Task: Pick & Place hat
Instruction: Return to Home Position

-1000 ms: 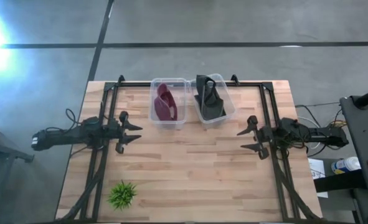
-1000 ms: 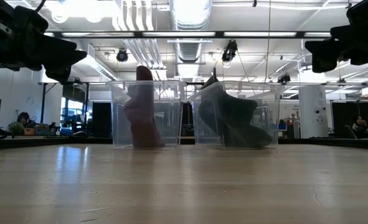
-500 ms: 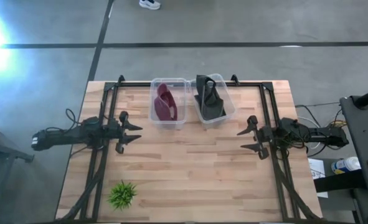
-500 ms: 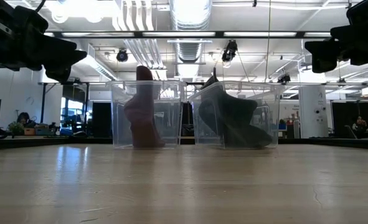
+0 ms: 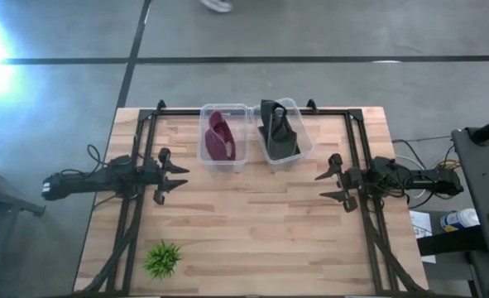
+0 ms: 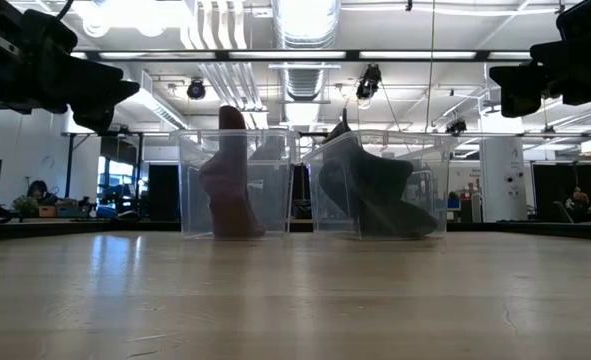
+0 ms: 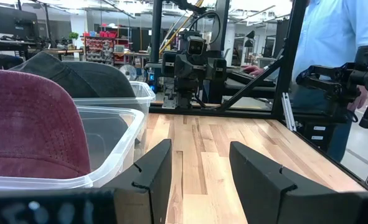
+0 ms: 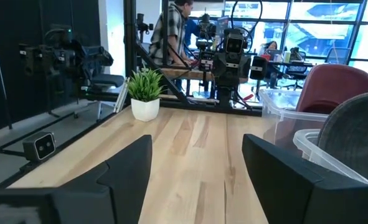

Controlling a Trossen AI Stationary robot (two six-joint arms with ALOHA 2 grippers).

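Wooden tabletop (image 5: 252, 215) lies open between the arms. At its far edge, the red cap (image 5: 220, 137) sits in the left bin (image 5: 204, 157) and the black cap (image 5: 277, 131) in the right bin (image 5: 304, 141). Both are well apart from the left claw (image 5: 184, 178) and right claw (image 5: 319, 186), each spread and empty near the side edges.

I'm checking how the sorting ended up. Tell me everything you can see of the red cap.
The red cap is dark maroon fabric, its crown dotted with what look like small holes. It stands on edge inside the left transparent bin, alone there, with its top poking above the rim. It touches only the bin. The left gripper and right gripper hang open, well apart from it, on either side.
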